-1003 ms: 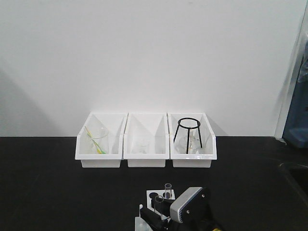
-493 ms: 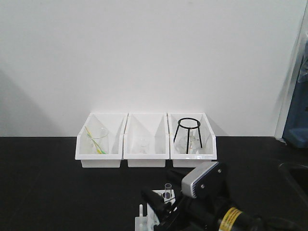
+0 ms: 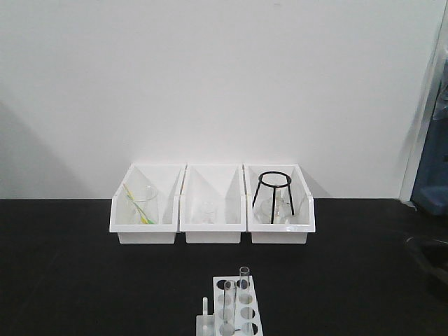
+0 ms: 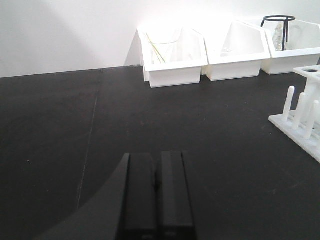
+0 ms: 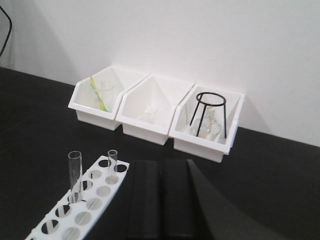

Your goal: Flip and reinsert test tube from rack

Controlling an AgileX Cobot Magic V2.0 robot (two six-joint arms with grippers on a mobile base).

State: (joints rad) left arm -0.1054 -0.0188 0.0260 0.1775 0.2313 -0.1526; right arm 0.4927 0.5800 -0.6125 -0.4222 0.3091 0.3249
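Standing upright in the rack (image 5: pixel 80 210), rim up, ahead-left of the right hand (image 5: pixel 159 200): test tube (image 5: pixel 74 176). Resting closed, gripping nothing: both right and left hand (image 4: pixel 156 192).

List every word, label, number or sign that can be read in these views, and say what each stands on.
None: no readable text shows in any view.
The rack, the test tube and the thinner tube bear no visible markings.
The three white bins show no labels.
The left claw and right claw, both shut, are plain black.
The wall and black table carry no signs.
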